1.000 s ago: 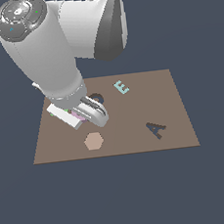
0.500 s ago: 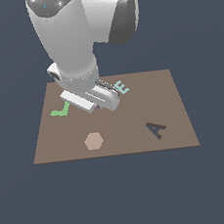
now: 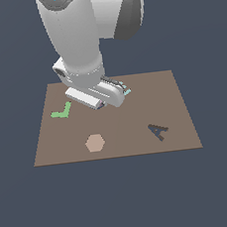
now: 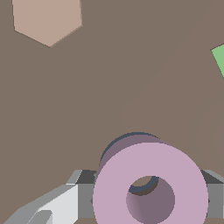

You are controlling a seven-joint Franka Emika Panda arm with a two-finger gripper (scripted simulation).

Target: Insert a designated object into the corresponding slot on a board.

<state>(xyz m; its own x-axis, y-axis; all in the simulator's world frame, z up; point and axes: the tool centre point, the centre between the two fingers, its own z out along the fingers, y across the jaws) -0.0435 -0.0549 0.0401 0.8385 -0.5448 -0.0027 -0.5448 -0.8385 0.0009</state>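
**Hand holding the ring above its recess**

The hand (image 4: 148, 192) is closed on the pink ring (image 4: 151, 175), grey fingers (image 4: 83, 192) pressing its two sides; this is legible only in the wrist view. There the ring sits just above the dark ring-shaped slot (image 4: 114, 144), slightly offset, part of the slot's dark edge showing past the ring and through its hole. The exterior view hides ring and slot behind the arm, yet shows the whole brown board (image 3: 136, 118), the green L (image 3: 62, 111), tan hexagon (image 3: 95, 143) and A-shaped recess (image 3: 158, 130).
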